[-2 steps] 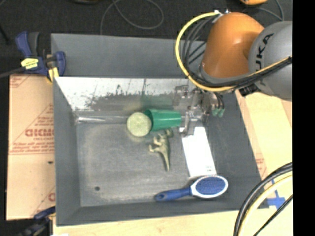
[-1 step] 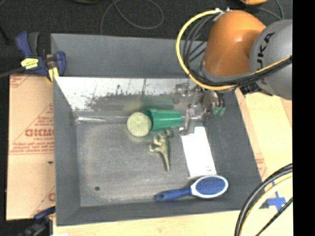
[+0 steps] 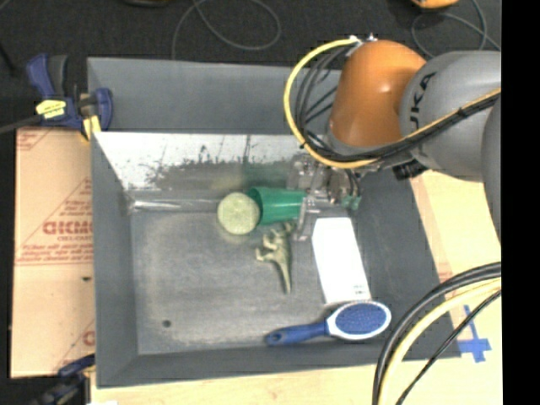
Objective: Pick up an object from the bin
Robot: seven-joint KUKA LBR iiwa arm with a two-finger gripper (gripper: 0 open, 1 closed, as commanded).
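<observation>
My gripper [image 3: 315, 199] sits just at the right end of the green cup [image 3: 274, 205], which lies on its side, long way left to right, near the bin's [image 3: 110, 251] back wall, and I cannot tell if the gripper is open or closed.

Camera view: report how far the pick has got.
Done: the pincer is low in the bin, at the right end of the green cup lying on its side. In hand: nothing visibly lifted. Left: the grasp and lift; the cup rests on the bin floor.
</observation>
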